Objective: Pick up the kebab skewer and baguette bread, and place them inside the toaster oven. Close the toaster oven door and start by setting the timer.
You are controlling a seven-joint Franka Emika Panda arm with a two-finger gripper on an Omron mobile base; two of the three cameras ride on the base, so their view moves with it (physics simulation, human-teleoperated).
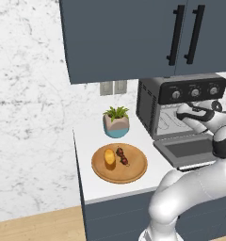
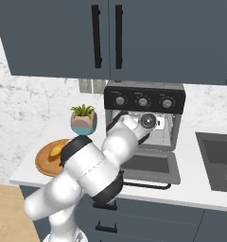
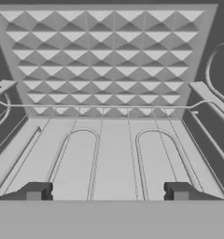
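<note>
The white counter (image 1: 136, 136) carries a round wooden plate (image 1: 119, 163), a potted plant (image 1: 116, 122) (behind the plate) and the toaster oven (image 1: 181, 101).

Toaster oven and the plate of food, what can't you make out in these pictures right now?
- Kebab skewer: right base view, hidden behind the arm; only part of the baguette bread shows.
- Toaster oven interior: both base views, blocked by the arm.
- Tool: hand view, only the open fingertips rise above the bottom edge.
- Knob markings: too small.
</note>
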